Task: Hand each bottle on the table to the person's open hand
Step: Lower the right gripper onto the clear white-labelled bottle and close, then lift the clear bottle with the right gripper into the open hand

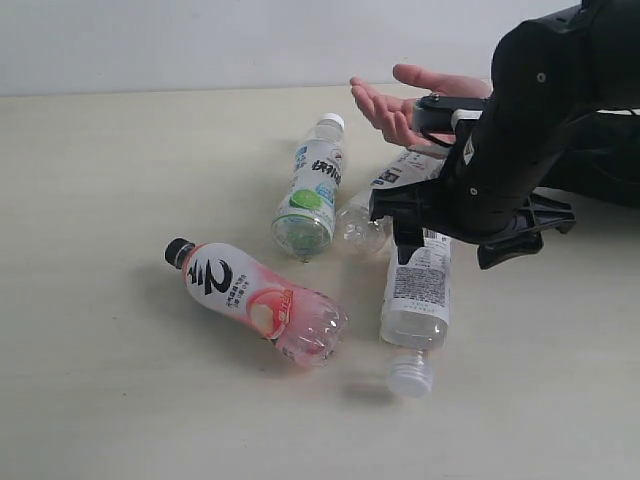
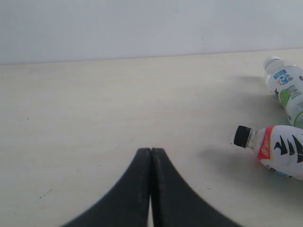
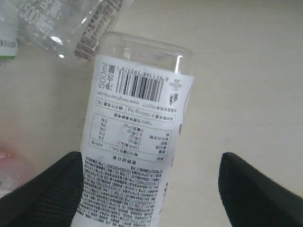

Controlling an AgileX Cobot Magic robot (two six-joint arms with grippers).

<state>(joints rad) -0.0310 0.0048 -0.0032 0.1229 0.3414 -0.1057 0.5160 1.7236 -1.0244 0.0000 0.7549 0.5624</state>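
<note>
Pale cream surface (image 1: 120,400) under a plain white wall (image 1: 150,40), and four bottles all lying on their sides. Starting at the left: the left hand (image 2: 151,156) shows only in its own wrist view, its two black fingers pressed together, well above bare surface. Off to its side lies the pink-labelled bottle (image 1: 255,300), its black cap the end nearest that hand, with open surface between them. Beyond the pink one, further from the left hand, is the green-and-white bottle (image 1: 312,185), white cap aimed toward the wall.

Moving right, the second white-labelled bottle (image 1: 385,190) lies slanted, its base just beside the green-and-white bottle's base and its upper part hidden behind the right arm. And here is the right hand (image 1: 445,228), down low over the white-labelled bottle (image 1: 418,290), which lies with its white cap toward the exterior camera.

The right wrist view tells it: the fingers (image 3: 42,194) stand wide apart, with the bottle lying on the surface between them. It is close against one finger, and a clear stretch of surface separates it from the other. Whether that near finger touches the label, I cannot tell. The hand is not clamped on the bottle.

Past the right hand, toward the wall, the person's open hand (image 1: 400,100) is held palm up with fingers spread, raised off the surface, near the hidden end of the second white-labelled bottle.
</note>
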